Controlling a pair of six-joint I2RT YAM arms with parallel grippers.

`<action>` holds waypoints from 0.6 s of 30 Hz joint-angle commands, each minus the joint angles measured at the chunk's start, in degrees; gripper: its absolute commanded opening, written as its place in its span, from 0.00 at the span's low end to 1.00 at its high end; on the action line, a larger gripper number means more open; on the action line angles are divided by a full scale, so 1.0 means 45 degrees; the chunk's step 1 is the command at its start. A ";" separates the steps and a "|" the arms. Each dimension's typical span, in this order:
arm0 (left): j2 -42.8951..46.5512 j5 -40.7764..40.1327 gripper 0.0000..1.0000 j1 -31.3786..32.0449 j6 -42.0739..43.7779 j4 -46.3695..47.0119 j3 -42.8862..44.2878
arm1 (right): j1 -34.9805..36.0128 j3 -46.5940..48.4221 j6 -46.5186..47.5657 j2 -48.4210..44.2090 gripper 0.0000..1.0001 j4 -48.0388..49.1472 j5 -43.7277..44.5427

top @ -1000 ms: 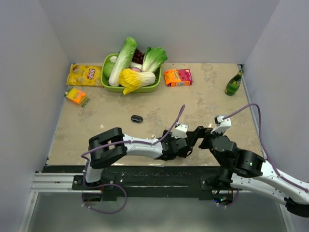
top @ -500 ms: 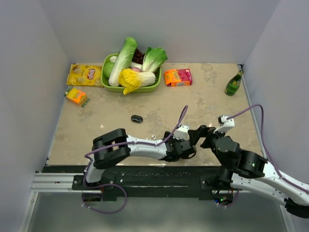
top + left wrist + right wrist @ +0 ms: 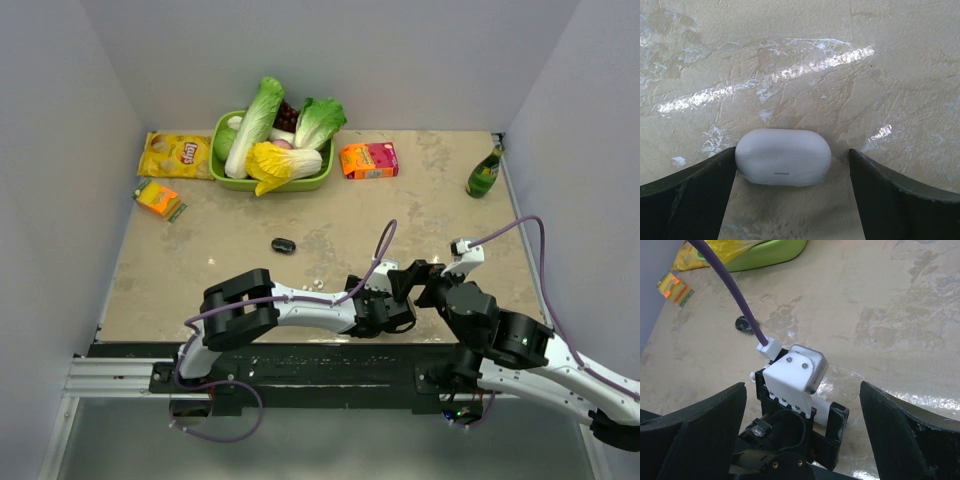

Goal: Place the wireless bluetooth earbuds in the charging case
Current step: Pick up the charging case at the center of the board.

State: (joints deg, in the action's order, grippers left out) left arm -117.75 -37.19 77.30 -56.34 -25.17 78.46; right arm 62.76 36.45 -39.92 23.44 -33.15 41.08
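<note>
left hand (image 3: 792,156) straddles the charging case (image 3: 783,163), gap at one edge.

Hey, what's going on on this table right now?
The left gripper sits low on the beige table, jaws open on either side of the small glossy white oval charging case, which lies closed and ungripped. The right gripper hovers open close by, facing the left wrist. Neither holds anything.
</note>
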 commanded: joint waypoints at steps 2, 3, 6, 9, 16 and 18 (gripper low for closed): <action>-0.0512 0.0706 0.94 0.0049 -0.0743 -0.1087 -0.0227 | 0.0135 0.0280 -0.0132 -0.0444 0.98 -0.0232 -0.0008; -0.0531 0.0725 0.93 0.0049 -0.0762 -0.1087 -0.0228 | 0.0135 0.0299 -0.0132 -0.0463 0.98 -0.0232 -0.0008; -0.0532 0.0784 0.91 0.0049 -0.0723 -0.1087 -0.0286 | 0.0135 0.0299 -0.0152 -0.0483 0.98 -0.0271 -0.0008; -0.0493 0.0842 0.89 0.0049 -0.0704 -0.1028 -0.0403 | 0.0154 0.0299 -0.0132 -0.0502 0.98 -0.0271 -0.0008; -0.0375 0.1076 0.66 0.0049 -0.0450 -0.0541 -0.0696 | 0.0135 0.0319 -0.0152 -0.0424 0.98 -0.0251 0.0012; -0.0356 0.1155 0.59 0.0049 -0.0313 -0.0384 -0.0735 | 0.0135 0.0338 -0.0152 -0.0443 0.98 -0.0252 -0.0008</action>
State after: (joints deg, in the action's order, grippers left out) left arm -117.62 -37.82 77.30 -57.25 -25.15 77.93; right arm 62.78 36.45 -39.94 23.18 -33.43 40.80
